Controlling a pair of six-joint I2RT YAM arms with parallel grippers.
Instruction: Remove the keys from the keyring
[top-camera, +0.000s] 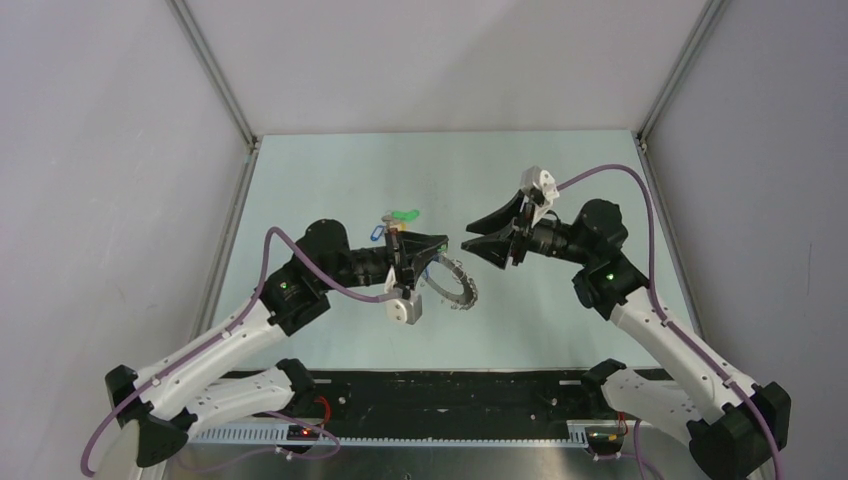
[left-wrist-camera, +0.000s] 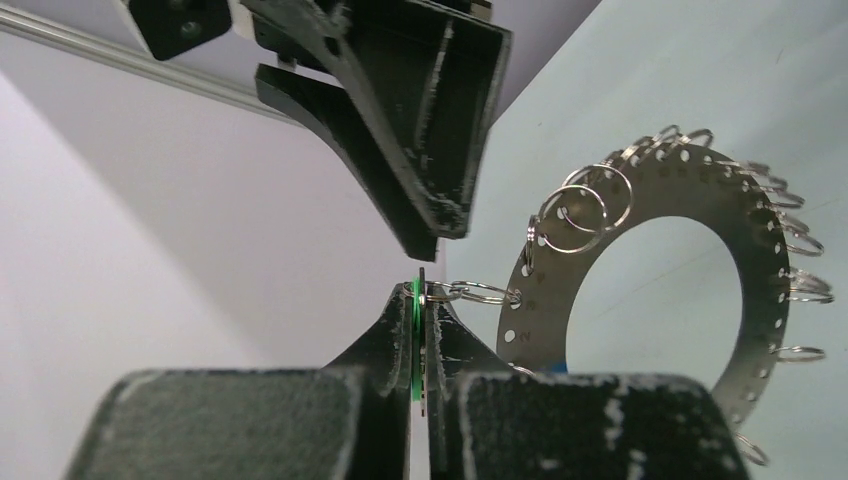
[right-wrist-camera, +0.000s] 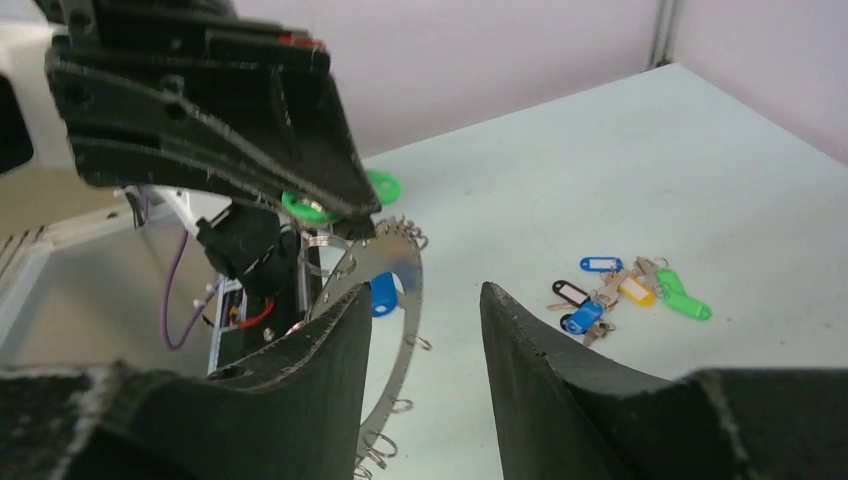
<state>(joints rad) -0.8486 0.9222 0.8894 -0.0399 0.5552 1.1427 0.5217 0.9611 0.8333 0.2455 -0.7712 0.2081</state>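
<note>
The keyring (left-wrist-camera: 760, 270) is a flat silver ring with holes round its edge and small split rings in them. It hangs from my left gripper (left-wrist-camera: 420, 300), which is shut on a green key tag (left-wrist-camera: 415, 340) joined to it by a split ring (left-wrist-camera: 485, 293). In the top view the keyring (top-camera: 458, 285) hangs below the left gripper (top-camera: 440, 243). My right gripper (top-camera: 468, 243) is open, its tips just short of the left gripper's tips. In the right wrist view the right gripper (right-wrist-camera: 425, 295) is open in front of the keyring (right-wrist-camera: 400, 300). A blue tag (right-wrist-camera: 383, 295) hangs on the keyring.
A loose heap of keys with coloured tags (right-wrist-camera: 625, 290) lies on the pale table (right-wrist-camera: 600, 150); in the top view this heap (top-camera: 393, 222) is just behind the left gripper. Grey walls and a metal frame (top-camera: 230, 110) enclose the table.
</note>
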